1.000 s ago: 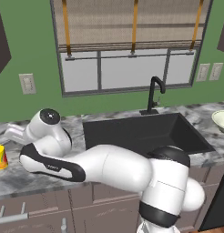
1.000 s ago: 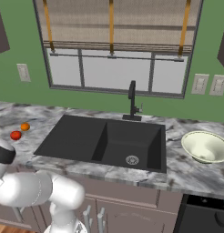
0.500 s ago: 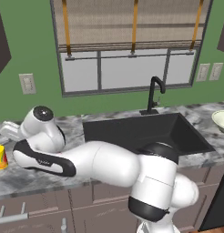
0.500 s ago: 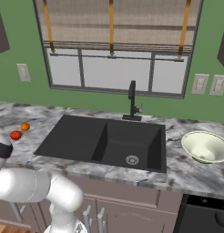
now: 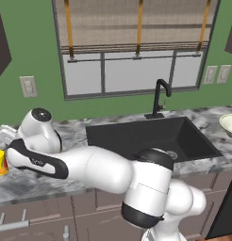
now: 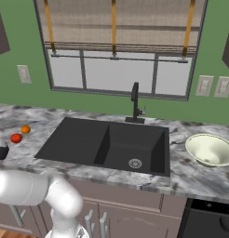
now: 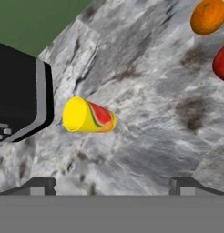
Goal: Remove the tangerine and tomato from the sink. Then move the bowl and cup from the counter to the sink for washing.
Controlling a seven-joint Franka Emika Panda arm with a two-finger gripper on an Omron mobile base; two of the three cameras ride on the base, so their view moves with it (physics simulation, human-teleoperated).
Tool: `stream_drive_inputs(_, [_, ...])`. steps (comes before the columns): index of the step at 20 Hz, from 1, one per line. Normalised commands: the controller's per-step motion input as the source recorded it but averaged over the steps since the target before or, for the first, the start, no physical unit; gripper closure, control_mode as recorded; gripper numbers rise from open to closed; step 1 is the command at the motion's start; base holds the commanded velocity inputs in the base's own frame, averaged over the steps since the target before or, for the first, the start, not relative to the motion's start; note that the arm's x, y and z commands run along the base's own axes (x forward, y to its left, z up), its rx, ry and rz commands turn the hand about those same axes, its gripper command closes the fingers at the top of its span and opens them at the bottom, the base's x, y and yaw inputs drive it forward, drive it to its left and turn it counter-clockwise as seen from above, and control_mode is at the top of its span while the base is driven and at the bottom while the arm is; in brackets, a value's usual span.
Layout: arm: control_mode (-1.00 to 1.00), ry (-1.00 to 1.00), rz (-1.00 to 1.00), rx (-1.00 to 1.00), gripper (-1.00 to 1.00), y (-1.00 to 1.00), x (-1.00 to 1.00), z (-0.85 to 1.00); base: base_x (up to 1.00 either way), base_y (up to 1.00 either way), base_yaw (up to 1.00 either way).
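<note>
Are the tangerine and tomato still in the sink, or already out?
Out. The tangerine and tomato sit on the counter left of the sink, whose basins look empty.

Left base view looks forward and down from behind-left; right base view from behind-right. Both share the large black rectangular sink (image 5: pixel 151 136) (image 6: pixel 107 144) and grey-white marbled counter (image 5: pixel 37 181) (image 6: pixel 191 172). Hand view sits close over the counter, small yellow cup (image 7: pixel 89 116) near centre, orange tangerine (image 7: pixel 208 16) at 2 o'clock.

- Tangerine (image 6: pixel 25 129) and tomato (image 6: pixel 16 138) sit together on the counter (image 6: pixel 191 172), left of the sink (image 6: pixel 88 144).
- Bowl (image 6: pixel 210 149) right of the sink.
- Cup (image 5: pixel 0 162) far left.
</note>
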Motion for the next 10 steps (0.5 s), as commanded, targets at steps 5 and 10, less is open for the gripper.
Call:
stream_drive_inputs(5, [-1.0, 0.03, 0.0, 0.0, -1.0, 0.12, 0.11, -0.16, 0.0, 0.0, 0.0])
stream_drive_inputs(10, [-1.0, 0.0, 0.0, 0.0, -1.0, 0.1, 0.08, -0.15, 0.0, 0.0, 0.0])
